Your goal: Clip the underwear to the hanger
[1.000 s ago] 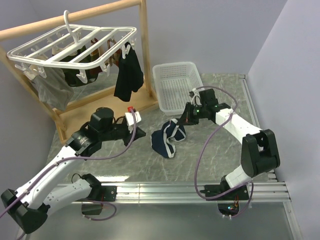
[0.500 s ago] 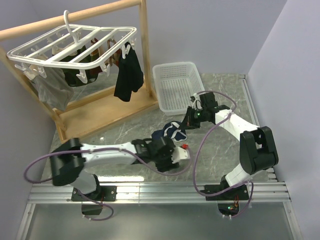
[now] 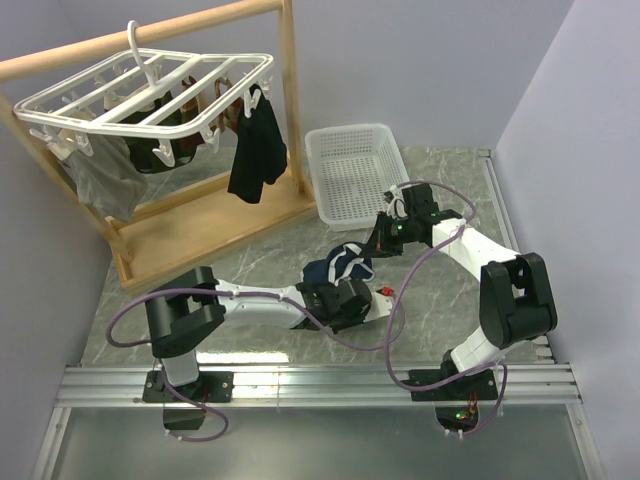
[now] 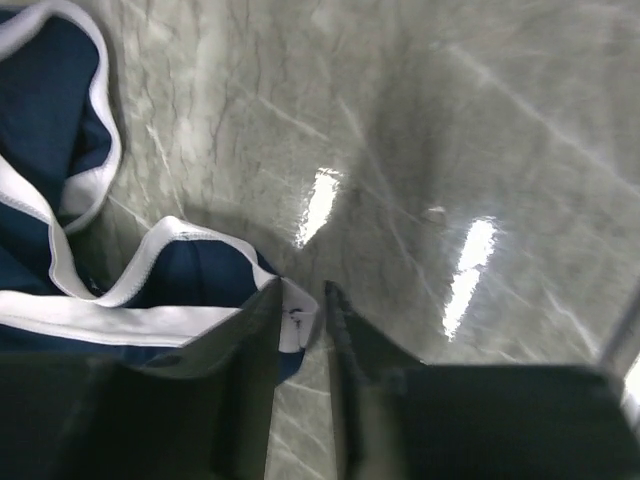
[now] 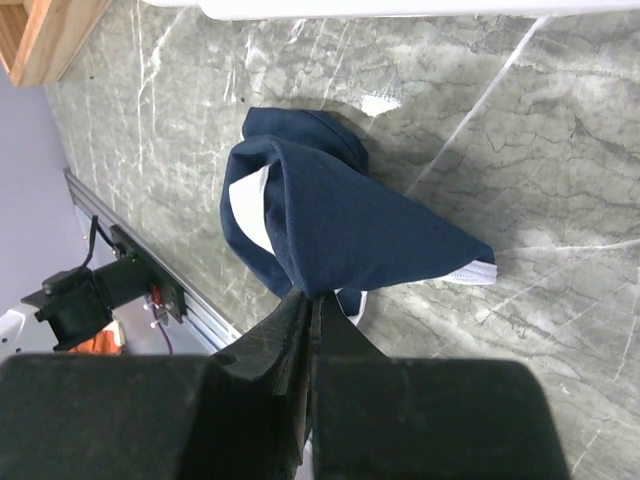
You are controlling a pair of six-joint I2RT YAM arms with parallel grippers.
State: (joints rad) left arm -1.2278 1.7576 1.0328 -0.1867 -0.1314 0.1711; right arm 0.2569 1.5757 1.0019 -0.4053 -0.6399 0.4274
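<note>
Underwear: the navy briefs (image 3: 340, 268) with white trim sit bunched on the counter (image 3: 240, 255), roughly mid-way across it, between the two hands and in front of the white basket (image 3: 345, 131).
Underwear, closer: from the right wrist view the cloth (image 5: 340, 220) is pulled up into a folded peak. A strip of white trim pokes out at its right tip, which touches the marble.
Right hand: the right hand (image 5: 308, 300) has its fingers pressed together on a fold of the navy cloth, pinching the underwear at its right edge. From above, it (image 3: 378, 243) is just to the right of the bundle.
Left hand: the left hand (image 4: 302, 305) is low over the counter at the bundle's near side. Its fingers are a little apart, with a corner of white waistband lying in the narrow gap. Grey marble still shows between them, so they do not look clamped.
Left arm: it stretches flat across the counter from its base to the bundle.
Hanger: the white grid rack (image 3: 120, 121) hangs by its hook from the wooden rail stand (image 3: 290, 100) at the far left, well apart from the underwear.
On the hanger: a black garment (image 3: 258, 150) hangs from its right corner, and a greyish cloth (image 3: 100, 175) from its left side.
</note>
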